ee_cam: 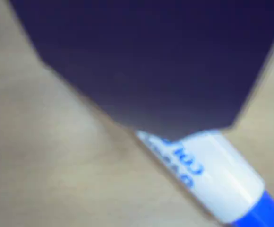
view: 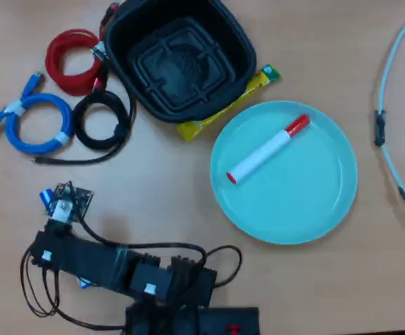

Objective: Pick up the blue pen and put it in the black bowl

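Note:
The blue pen [ee_cam: 222, 179] lies on the wooden table, white barrel with blue print and a blue end, close under the camera in the wrist view. A dark blurred jaw of my gripper [ee_cam: 175, 125] covers the pen's upper part. In the overhead view the arm lies at the lower left and hides most of the pen; a blue bit [view: 46, 198] shows beside the gripper [view: 63, 208]. The jaws stand about half open and are opening. The black bowl [view: 239, 49] stands empty at the top centre, well away from the gripper.
A round light-blue plate [view: 307, 202] holds a red-capped white marker [view: 267, 150]. A yellow packet [view: 244, 94] lies by the bowl. Red [view: 68, 61], blue [view: 35, 125] and black [view: 101, 120] coiled cables lie at the upper left. A white cable [view: 387, 105] runs along the right.

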Motion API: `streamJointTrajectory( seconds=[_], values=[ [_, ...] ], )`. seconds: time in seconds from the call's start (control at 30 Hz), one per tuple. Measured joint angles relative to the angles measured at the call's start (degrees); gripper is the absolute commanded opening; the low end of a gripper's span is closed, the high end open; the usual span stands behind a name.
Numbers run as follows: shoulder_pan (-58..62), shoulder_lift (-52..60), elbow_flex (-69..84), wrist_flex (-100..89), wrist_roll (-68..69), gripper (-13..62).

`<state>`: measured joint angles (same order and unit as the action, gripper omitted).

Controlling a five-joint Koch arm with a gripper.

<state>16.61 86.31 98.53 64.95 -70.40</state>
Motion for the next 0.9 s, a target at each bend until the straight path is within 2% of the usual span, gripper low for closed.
streamJointTrajectory(
  seconds=[0.37,0.77,0.9],
  values=[
    [0.53,-4.83,0.0,0.0,0.09,28.0],
    [2.72,-10.02,0.0,-2.11,8.88,27.7],
    [3.25,-10.11,0.0,-3.43,13.45,23.8]
  ],
)
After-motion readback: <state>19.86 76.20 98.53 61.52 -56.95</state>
